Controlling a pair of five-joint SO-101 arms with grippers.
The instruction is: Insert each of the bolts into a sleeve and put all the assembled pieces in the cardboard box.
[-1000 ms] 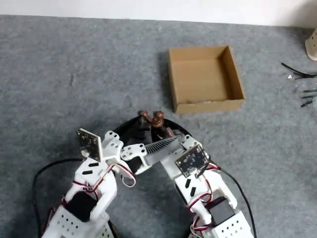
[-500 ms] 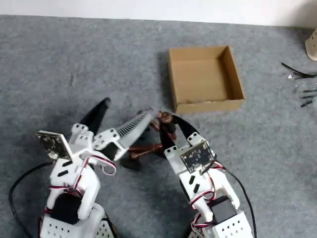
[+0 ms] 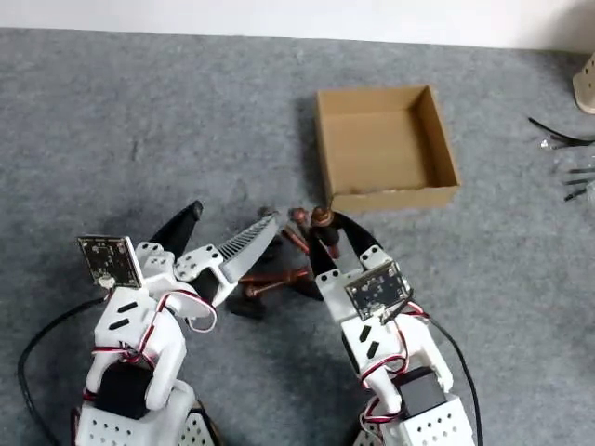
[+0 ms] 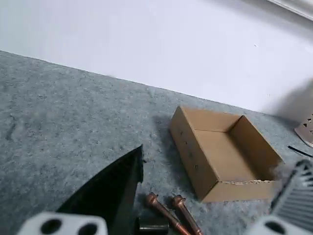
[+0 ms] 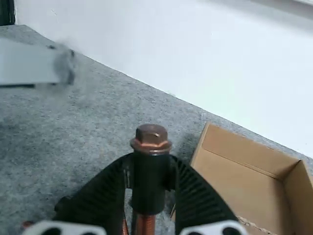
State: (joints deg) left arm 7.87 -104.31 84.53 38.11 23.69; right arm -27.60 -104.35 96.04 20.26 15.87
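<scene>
A: Bolt one and bolt two, the loose pair: where do they lie?

B: On the grey mat, side by side, on the side of the cardboard box that faces the arms, out from its near-left corner. A spare sleeve lies just beside bolt one, on the side away from the box. I cannot tell whether they touch.

A: And the left gripper?

B: Released, jaws spread wide. It sits out from the same near-left corner of the box. Its ribbed grey finger points toward the box, with the tip close to the loose pair. Its black finger is the one farther from the box.

A: Closer to the box, then?

B: The right gripper. Its two black fingers are clenched on a dark sleeve, and a third bolt runs through that sleeve. The copper hex head is out at one end and the copper shank at the other.

A: How close is that piece to the box?

B: Just short of the near wall, by the near-left corner, and nearer the box than the loose pair. The high view puts the head right at the wall's foot, but I cannot tell whether it touches.

A: And the box itself?

B: Open-topped, flat on the mat.

A: Past it?

B: Black cables lie on the mat, well apart from the box's right wall. A white wall rises beyond its far side.
</scene>
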